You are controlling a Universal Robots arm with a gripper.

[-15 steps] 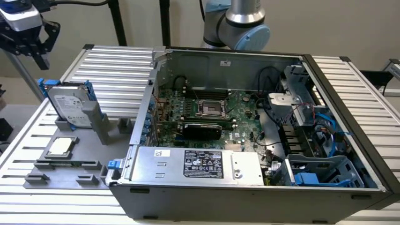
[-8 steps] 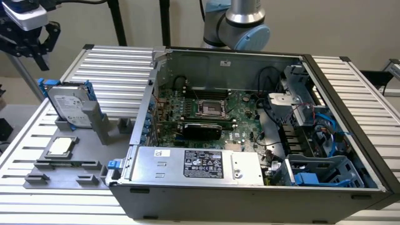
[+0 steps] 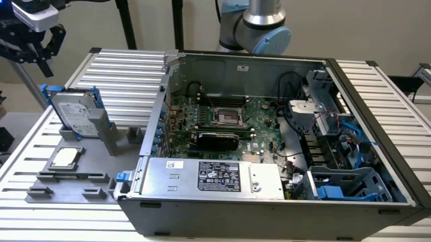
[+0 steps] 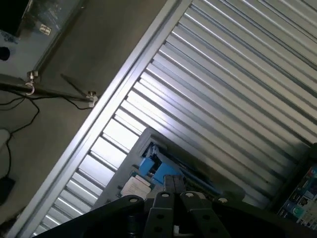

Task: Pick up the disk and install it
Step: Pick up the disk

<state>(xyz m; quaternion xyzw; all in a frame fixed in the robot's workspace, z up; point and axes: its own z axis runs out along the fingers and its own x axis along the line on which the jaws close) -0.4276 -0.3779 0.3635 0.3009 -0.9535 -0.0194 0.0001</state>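
End effector, its fingers closed, hovers over the desk edge on the exterior view's left, above the disk, which stands upright in a grey stand, seemingly for grasping, beside the open computer case.

Robotics lab bench set up for computer assembly work.

A Universal Robots arm rises behind a ribbed aluminium-profile table that carries an open desktop computer case, its green motherboard and boxed power supply exposed. Beside the case, a grey moulded fixture stands the disk upright, and a CPU chip lies in a matching holder. Black stand legs line the plain wall, and the wrist view takes in a bare floor past the table edge.
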